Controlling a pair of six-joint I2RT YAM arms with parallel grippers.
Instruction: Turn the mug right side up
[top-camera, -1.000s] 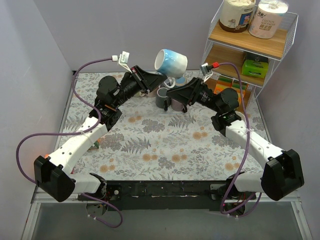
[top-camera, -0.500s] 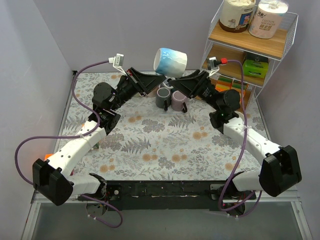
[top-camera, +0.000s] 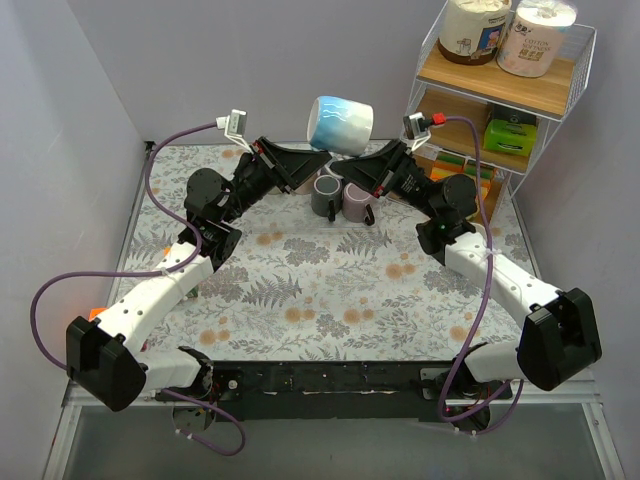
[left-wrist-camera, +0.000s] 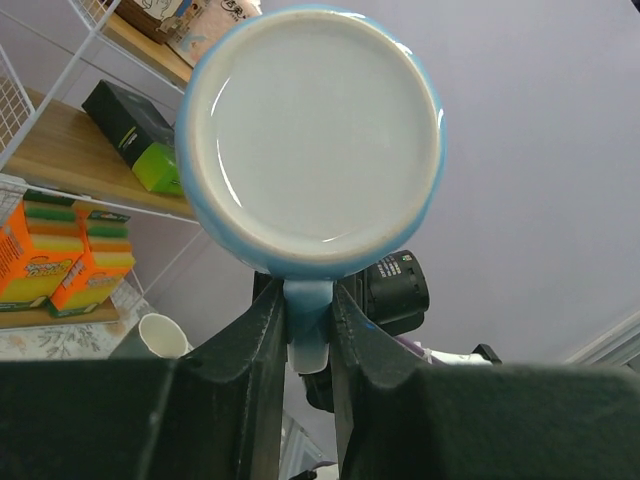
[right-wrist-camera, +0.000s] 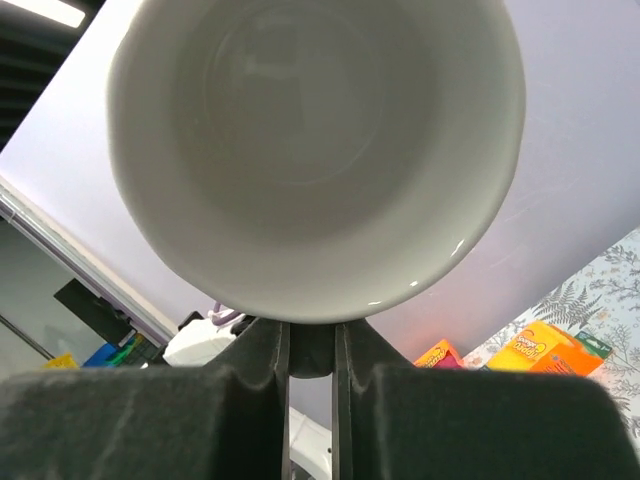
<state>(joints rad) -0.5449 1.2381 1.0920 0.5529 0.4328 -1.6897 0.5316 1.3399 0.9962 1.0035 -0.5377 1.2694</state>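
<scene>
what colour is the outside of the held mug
Light blue fading to white ceramic mug; clearest in the top external view.

Smooth, glossy glazed mug (left-wrist-camera: 315, 150); matt wooden shelf boards (top-camera: 500, 88).

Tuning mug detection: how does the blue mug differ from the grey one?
The blue mug is in the air on its side; the grey mug stands upright on the table. The blue mug is pale blue and white; the grey mug is plain dark grey. The blue mug's handle is pinched in the left gripper; nothing holds the grey mug. Both have a handle.
</scene>
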